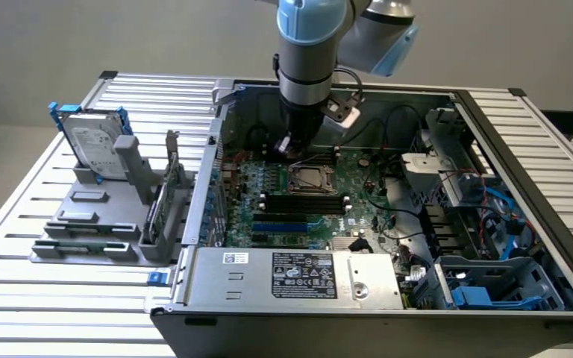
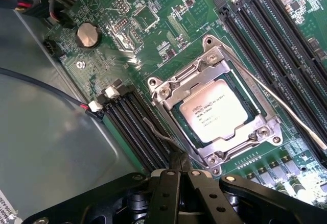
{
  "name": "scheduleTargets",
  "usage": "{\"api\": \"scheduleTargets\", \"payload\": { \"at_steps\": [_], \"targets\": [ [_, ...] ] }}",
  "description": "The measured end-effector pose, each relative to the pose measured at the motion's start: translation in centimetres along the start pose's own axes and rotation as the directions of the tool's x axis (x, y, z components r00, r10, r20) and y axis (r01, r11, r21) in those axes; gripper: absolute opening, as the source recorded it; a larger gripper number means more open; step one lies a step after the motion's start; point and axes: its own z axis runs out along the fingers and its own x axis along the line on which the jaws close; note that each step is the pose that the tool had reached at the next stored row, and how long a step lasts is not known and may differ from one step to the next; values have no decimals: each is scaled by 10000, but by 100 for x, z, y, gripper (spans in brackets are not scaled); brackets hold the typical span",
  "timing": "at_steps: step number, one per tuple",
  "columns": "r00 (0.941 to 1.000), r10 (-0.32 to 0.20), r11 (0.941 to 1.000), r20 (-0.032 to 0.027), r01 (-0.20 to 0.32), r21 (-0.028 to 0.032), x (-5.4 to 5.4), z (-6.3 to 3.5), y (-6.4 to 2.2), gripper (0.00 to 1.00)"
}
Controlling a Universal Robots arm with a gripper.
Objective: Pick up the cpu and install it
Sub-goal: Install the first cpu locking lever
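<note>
— Exterior view first. Where to look?

— At the open computer case (image 1: 366, 335), lying on a slatted metal table (image 1: 18, 246). Shows the arm (image 1: 307, 52) reaching straight down into it, with the gripper (image 1: 292, 147) low over the green motherboard (image 1: 366, 209), just beyond the square socket (image 1: 312, 179) on its far side from this camera. Too small from there to judge what sits in the socket.

— Anything beside the case?

— On the exterior view's left, a grey rack (image 1: 87, 224) holding a hard drive (image 1: 95, 138) upright, well apart from the gripper.

— On to the wrist view, then. Found the cpu?

— Yes. Look at the cpu (image 2: 217, 110): lying flat inside the socket, silver top with printed lettering facing up, ringed all round by the socket's metal frame. Not held by anything.

— And the fingers?

— Drawn close together, with no gap to be seen between the black fingertips (image 2: 172, 157). Poised at one corner of the socket frame, right at the end of a thin wire lever (image 2: 156, 131) running alongside the black memory slots (image 2: 135, 124). Cannot tell whether that lever's end is pinched between them or merely touched.
</note>
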Motion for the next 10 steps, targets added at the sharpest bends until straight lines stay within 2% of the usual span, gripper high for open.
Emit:
{"api": "scheduleTargets", "payload": {
  "at_steps": [10],
  "targets": [
    [10000,0,10000,9,0,-6,-10,61,11,11]
  ]
}}
